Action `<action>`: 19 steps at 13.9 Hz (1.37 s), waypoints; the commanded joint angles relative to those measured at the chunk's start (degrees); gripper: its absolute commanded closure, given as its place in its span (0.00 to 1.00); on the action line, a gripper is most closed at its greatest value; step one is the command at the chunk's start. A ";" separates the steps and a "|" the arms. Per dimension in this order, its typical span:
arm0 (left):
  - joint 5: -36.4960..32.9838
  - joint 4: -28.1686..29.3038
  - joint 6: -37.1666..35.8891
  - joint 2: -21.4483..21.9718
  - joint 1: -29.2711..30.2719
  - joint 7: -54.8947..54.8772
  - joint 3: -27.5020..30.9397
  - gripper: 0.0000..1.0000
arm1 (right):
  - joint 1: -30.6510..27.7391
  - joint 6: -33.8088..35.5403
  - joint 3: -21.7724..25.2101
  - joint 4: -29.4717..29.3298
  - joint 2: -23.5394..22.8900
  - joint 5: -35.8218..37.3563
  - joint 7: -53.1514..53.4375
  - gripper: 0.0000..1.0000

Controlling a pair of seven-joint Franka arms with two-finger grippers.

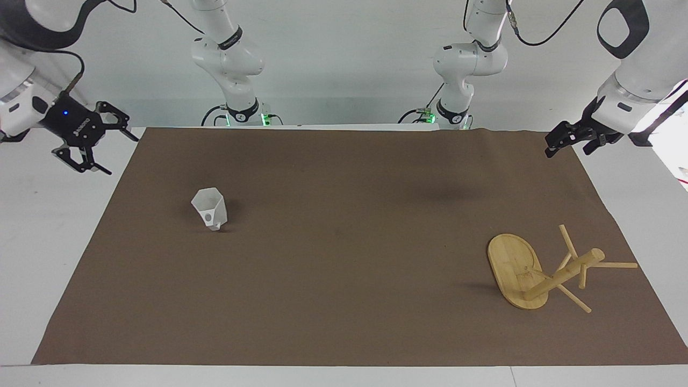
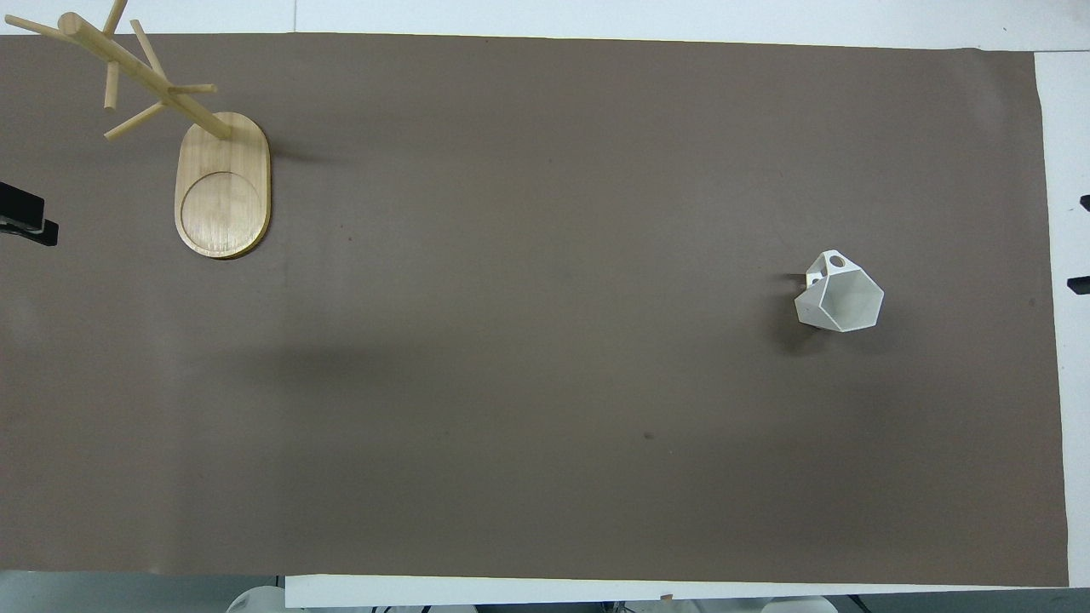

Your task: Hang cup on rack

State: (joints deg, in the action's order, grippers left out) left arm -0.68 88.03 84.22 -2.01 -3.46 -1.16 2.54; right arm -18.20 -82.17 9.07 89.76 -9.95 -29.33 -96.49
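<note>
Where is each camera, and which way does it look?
Facing view: high across the table, looking at the robots; both arms show, the right gripper open over the white table edge, the left gripper waiting.
Overhead view: above the robots, looking steeply down; only the left gripper's tip and specks of the right.
Both share the small white faceted cup, the bamboo mug rack and the brown mat.
</note>
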 commanded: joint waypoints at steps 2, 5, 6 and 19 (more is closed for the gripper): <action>-1.08 -0.49 -1.08 0.17 0.91 0.72 -1.04 0.00 | -6.92 10.69 -0.90 -6.01 -14.80 -15.10 -15.79 0.00; -1.08 -0.49 -1.08 0.17 0.91 0.72 -1.04 0.00 | -10.18 15.89 -0.98 -5.31 -22.64 -20.75 -28.79 0.00; -1.08 -0.49 -1.08 0.17 0.91 0.72 -1.04 0.00 | -10.53 17.21 -0.98 -5.21 -25.79 -22.95 -33.10 0.00; -1.08 -0.49 -1.08 0.17 1.00 0.72 -1.04 0.00 | -6.94 10.20 -1.07 6.99 -31.19 -26.75 -52.74 0.00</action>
State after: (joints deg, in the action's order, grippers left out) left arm -0.68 88.03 84.22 -2.01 -3.46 -1.16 2.54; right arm -25.88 -69.61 8.10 92.50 -43.60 -54.96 -147.88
